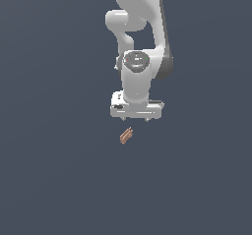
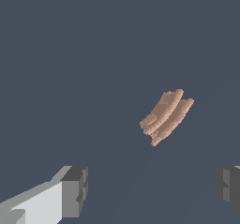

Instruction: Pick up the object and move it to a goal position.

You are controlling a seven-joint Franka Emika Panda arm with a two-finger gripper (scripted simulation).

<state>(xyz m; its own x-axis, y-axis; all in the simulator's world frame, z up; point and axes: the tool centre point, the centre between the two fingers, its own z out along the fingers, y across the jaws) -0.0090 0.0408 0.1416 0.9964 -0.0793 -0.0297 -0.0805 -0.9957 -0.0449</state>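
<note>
Step in hand looks like the approach: the tool (image 1: 136, 117) hangs above the object (image 1: 126, 135) w/ fingers (image 2: 75, 190) spread wide and nothing between them, so it should shift until the piece sits centred in the gap, then turn the wrist so the pads close across its narrow width, not along its length. The object lies flat on the desk (image 1: 49, 180), just off the tool's centre. In the exterior view its long axis runs diagonally, upper end toward that view's right, ridges along the length.
</note>
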